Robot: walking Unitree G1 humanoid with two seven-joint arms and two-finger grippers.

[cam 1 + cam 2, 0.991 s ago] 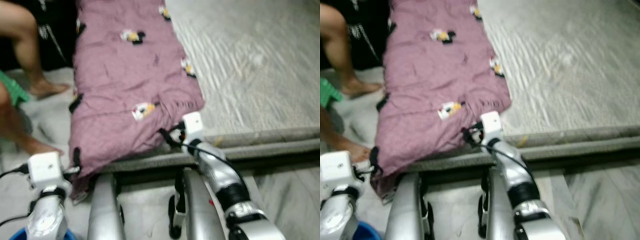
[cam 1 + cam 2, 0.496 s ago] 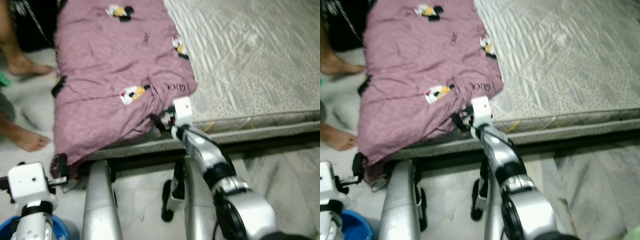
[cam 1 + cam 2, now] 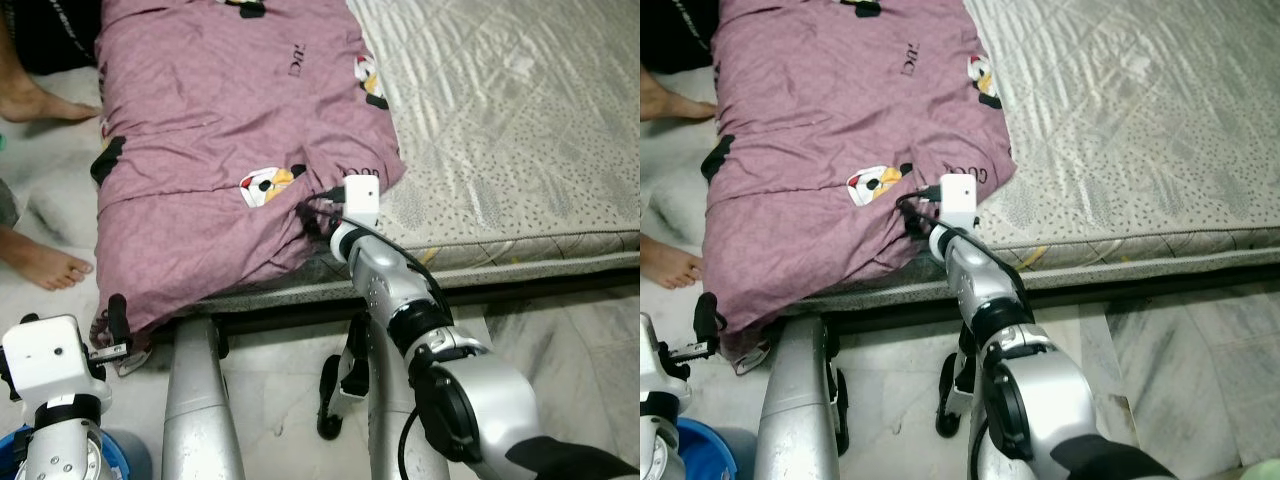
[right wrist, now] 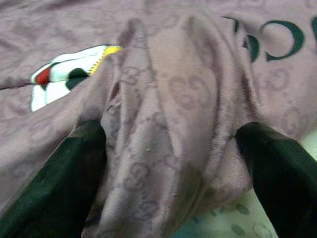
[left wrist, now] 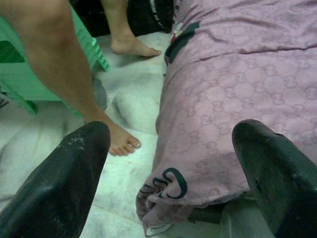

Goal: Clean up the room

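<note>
Right gripper (image 4: 168, 144) straddles, fingers apart, a wrinkled fold of the mauve blanket (image 3: 220, 130); left gripper (image 5: 168, 173) gapes beside its corner.

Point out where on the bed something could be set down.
Free: the bare grey mattress right of the purple blanket, out to its front edge. Crowded: the left strip under the blanket, where the right gripper presses into its folds, and the floor by a person's foot.

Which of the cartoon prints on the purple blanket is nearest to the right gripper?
The white, yellow and black print just beside the right gripper, near the blanket's lower edge. The other print lies farther up, along the edge next to the mattress.
</note>
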